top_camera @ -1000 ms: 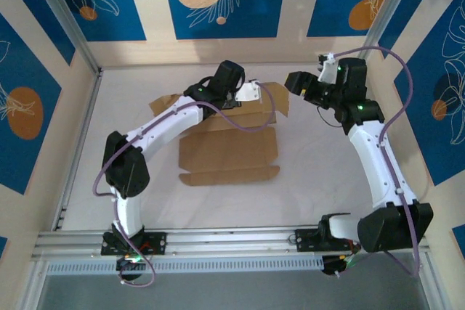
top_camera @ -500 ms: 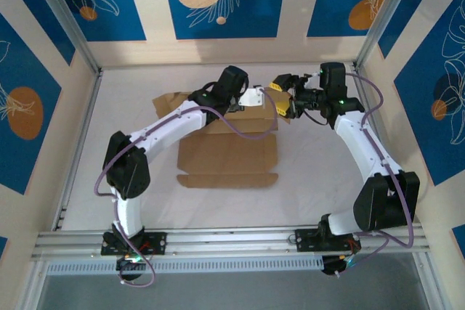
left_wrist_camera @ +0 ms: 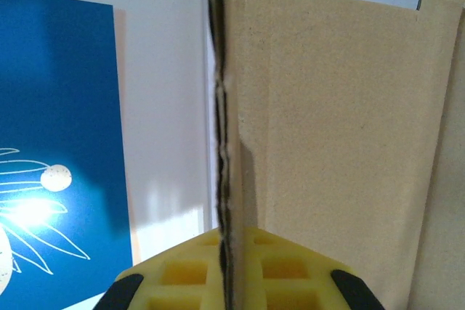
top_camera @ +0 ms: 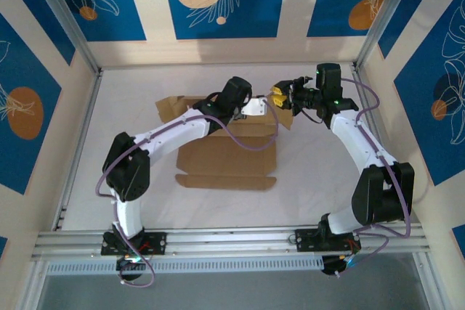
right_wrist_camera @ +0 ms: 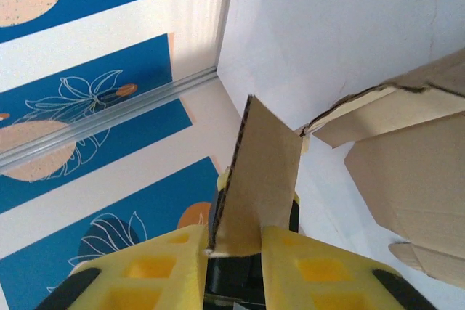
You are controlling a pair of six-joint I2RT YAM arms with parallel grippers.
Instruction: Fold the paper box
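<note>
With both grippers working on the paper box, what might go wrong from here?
The left gripper is shut on a thin wall edge of the paper box; pulling could tear it.
The flap sits slanted between the right gripper fingers and may crease crookedly or slip.
The grippers sit close together and might collide.

One paper box point(top_camera: 227, 152), one table point(top_camera: 131, 107), two arms point(top_camera: 167, 134) (a left end effector point(top_camera: 254, 107) and a right end effector point(top_camera: 281, 98)).

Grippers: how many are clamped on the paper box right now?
1. The left gripper is shut on an upright panel's edge at the far side of the paper box; the right gripper is still part open around a flap at its far right corner.
</note>
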